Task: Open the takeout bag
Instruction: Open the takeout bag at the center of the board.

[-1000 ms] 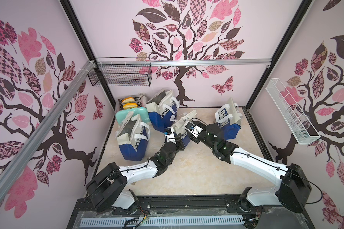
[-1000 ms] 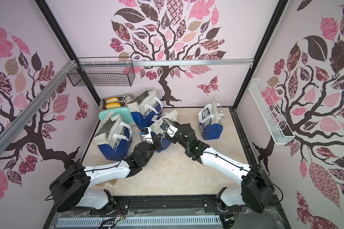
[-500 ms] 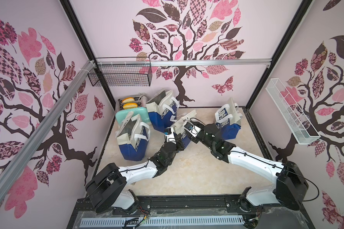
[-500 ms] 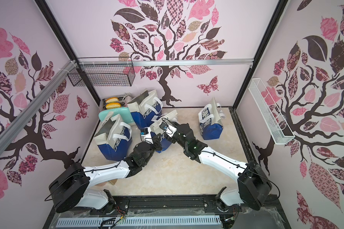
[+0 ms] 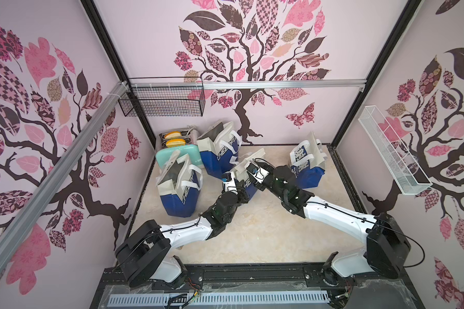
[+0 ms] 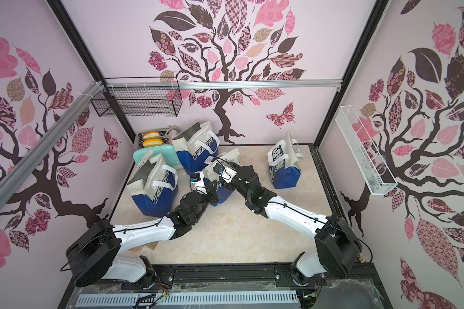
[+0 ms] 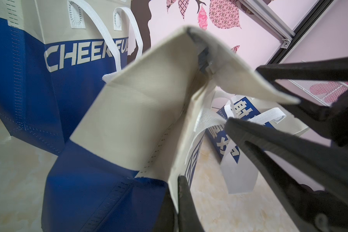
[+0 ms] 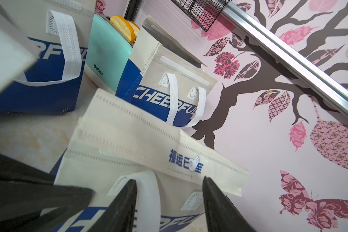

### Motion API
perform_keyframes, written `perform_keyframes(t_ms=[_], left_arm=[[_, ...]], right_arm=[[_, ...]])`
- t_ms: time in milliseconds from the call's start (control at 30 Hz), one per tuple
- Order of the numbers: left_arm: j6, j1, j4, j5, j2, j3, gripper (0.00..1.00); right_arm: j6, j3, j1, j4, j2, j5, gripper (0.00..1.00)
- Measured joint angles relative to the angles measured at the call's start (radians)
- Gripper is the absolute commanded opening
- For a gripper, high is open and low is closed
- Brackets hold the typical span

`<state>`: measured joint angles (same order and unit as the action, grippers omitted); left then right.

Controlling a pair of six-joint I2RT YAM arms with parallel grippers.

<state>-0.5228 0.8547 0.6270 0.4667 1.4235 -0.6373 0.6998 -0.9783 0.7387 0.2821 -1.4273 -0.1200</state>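
Fabric pinned at one side and about to be taken at the other: that looks like the step in hand. The takeout bag (image 5: 248,163) stands at the centre of both top views on the marble tabletop (image 5: 265,227). A second bag (image 5: 217,152) is just to its upper left and a third bag (image 5: 306,163) is to its right. At the bottom centre of the left wrist view, the left gripper (image 7: 176,186) is clamped tight on the cream edge of the bag's side wall. Low in the right wrist view, the right gripper (image 8: 169,179) has its jaws parted, one on each side of the white handle (image 8: 147,177). The folded top flap (image 8: 149,140) lies just beyond the tips, and nothing is gripped there yet. To do this well, I judge the right jaws should go forward until the flap's edge, not only the handle, sits deep between the pads. They should then close firmly, since thin non-woven cloth is likely to slip from a shallow bite. The pull would best go up and away from the left grip, peeling the flap steadily. Meanwhile the left arm should anchor the wall so the light bag neither lifts nor tips against its neighbours. A jerk could drag the whole bag.
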Motion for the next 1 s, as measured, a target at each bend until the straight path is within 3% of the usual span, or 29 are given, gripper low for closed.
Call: perform_keyframes(t_ms=[667, 1000], left_arm=[[0.005, 0.000, 0.000, 0.000, 0.000, 0.000, 0.00], [0.019, 0.000, -0.003, 0.010, 0.000, 0.000, 0.00]], right_arm=[[0.002, -0.061, 0.000, 0.027, -0.072, 0.004, 0.54], [0.048, -0.057, 0.000, 0.163, -0.167, -0.100, 0.45]])
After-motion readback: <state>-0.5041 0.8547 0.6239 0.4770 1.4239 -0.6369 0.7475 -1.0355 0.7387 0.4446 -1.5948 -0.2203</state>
